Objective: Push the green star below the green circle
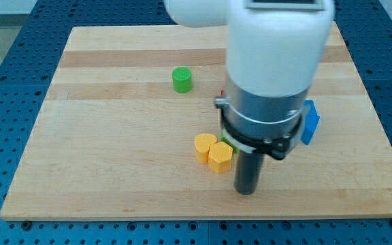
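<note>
The green circle (pixel 182 79) stands on the wooden board (pixel 114 136), up and left of the centre. A small sliver of green (pixel 226 143) shows at the arm's left edge, just right of two yellow blocks; its shape is hidden by the arm, so I cannot tell if it is the green star. My tip (pixel 246 192) rests on the board near the view's bottom, just right of and below the yellow blocks and well below the green circle.
Two yellow blocks (pixel 206 145) (pixel 220 157) touch each other left of the rod. A blue block (pixel 309 122) shows at the arm's right side. A speck of red (pixel 222 92) peeks out at the arm's left edge.
</note>
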Tool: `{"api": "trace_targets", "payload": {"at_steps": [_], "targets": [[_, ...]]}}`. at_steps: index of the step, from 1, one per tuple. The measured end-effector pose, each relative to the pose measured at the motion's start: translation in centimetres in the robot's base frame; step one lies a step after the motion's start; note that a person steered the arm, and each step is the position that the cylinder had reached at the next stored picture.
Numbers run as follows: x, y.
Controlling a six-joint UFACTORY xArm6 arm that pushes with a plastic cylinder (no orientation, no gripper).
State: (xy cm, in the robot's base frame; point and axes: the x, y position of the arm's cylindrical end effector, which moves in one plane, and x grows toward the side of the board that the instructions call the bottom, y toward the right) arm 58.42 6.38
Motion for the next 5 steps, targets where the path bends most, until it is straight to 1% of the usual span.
{"api": "trace_targets", "payload": {"at_steps": [3, 5], "targets": [[-6.5, 0.3], [-8.6, -2.5]]}}
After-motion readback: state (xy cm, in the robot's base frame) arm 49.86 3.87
